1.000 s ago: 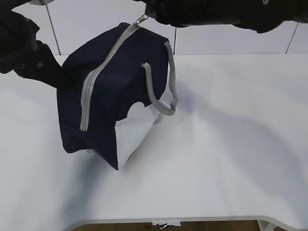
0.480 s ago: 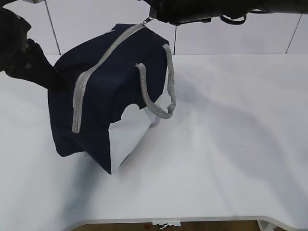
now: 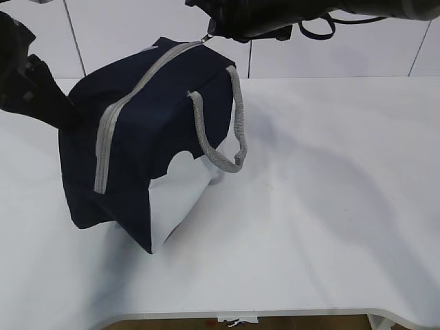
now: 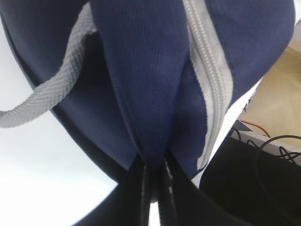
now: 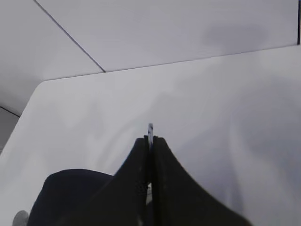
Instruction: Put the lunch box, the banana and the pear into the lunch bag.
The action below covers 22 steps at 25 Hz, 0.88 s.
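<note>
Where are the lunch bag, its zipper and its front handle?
lunch bag [image 3: 148,141], exterior view, navy front panel.
zipper [image 3: 110,120], exterior view, grey tape near its bend.
front handle [image 3: 223,161], exterior view, bottom of the loop.

The zipped lunch bag [image 3: 148,144] hides its contents; both arms run past the exterior view's top edge.

Navy lunch bag [image 3: 148,137] tilted, zipped shut.

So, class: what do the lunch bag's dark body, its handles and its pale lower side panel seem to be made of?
Lunch bag body: matte navy woven fabric; fine weave shows up close. Handles: grey webbing, coarse ribbed texture. Side panel: smooth white, possibly coated cloth or plastic; unclear.
</note>
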Available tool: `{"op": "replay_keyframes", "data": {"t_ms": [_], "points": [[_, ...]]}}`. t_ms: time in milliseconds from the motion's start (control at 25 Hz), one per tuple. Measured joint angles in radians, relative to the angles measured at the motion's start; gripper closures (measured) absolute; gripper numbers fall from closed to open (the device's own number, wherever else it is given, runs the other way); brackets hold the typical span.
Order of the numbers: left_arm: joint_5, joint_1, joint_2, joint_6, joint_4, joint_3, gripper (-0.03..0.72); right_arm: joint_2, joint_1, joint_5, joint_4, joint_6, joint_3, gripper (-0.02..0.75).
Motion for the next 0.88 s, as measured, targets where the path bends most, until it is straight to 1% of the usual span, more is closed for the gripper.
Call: {"op": "replay_keyframes", "data": {"t_ms": [80,160,240,400,480,560,680,880], "points": [[0.003,0.000,0.000,-0.017,0.000,0.000,0.688,0.000,0.000,0.018,0.051,0.000,-0.008,0.737],[0.003,0.000,0.000,-0.054,0.000,0.000,0.662,0.000,-0.001,0.021,0.086,0.000,-0.008,0.737],[0.003,0.000,-0.001,-0.086,0.000,0.000,0.599,0.000,-0.001,0.036,0.114,0.000,-0.008,0.737],[0.003,0.000,-0.007,-0.128,-0.004,-0.005,0.411,0.000,-0.001,0.060,0.165,0.000,-0.008,0.737],[-0.003,0.000,-0.007,-0.142,-0.004,-0.026,0.357,0.000,-0.001,0.067,0.181,0.000,-0.008,0.737],[-0.030,0.000,-0.007,-0.146,-0.006,-0.057,0.338,0.000,-0.001,0.073,0.198,-0.006,-0.008,0.737],[-0.093,0.000,-0.005,-0.149,-0.008,-0.103,0.329,0.000,-0.001,0.075,0.234,-0.038,-0.008,0.737],[-0.112,0.000,0.062,-0.151,-0.073,-0.181,0.328,0.000,-0.001,0.080,0.262,-0.059,-0.008,0.737]]}}
